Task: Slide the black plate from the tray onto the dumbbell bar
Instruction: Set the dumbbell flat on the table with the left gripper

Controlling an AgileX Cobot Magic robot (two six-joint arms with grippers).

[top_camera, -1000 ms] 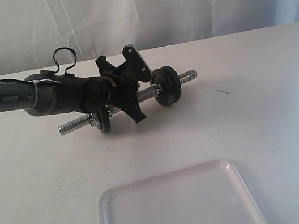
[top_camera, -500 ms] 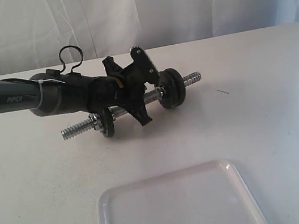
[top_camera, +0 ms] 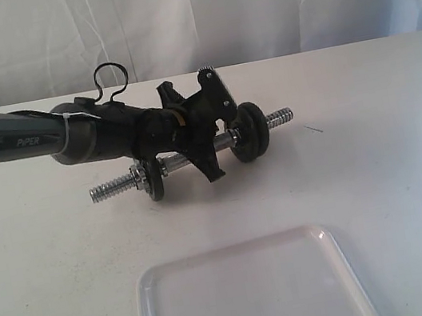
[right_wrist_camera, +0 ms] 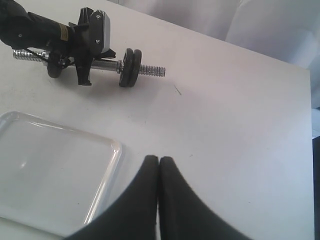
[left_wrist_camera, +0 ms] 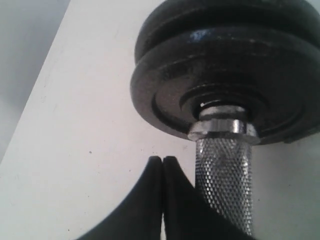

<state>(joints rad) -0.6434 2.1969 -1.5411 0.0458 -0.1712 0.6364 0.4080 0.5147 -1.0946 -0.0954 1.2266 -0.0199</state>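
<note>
plate's on the bar, now just trying not to roll the whole thing away

my left gripper (left_wrist_camera: 162,161) is clenched tight, tips pressed together with nothing between them. it sits just beside the knurled part of the dumbbell bar (left_wrist_camera: 223,192), not around it. right past the tips is the silver nut (left_wrist_camera: 222,129), and behind that the black plate (left_wrist_camera: 225,80), on the bar and snug up to the nut as far as i can tell. from the outside camera the plate is near the right end of the bar and the smaller disc (top_camera: 153,181) is toward the other end. the whole thing rests on the table (top_camera: 377,179), well apart from the tray (top_camera: 251,301). nothing black shows in the part of the tray i can see. my right gripper (right_wrist_camera: 159,160) is clenched too, empty, hanging over the table near the tray's corner.

so i'd call the task pretty much done, what's left is seating the plate and getting out. if it needs a last nudge, i'd push with the closed tips along the bar's length, close to the hub, never across it. a round bar on a slick table will roll or pivot with any sideways shove. then lift straight up so the fingers don't hook the bar.
</note>
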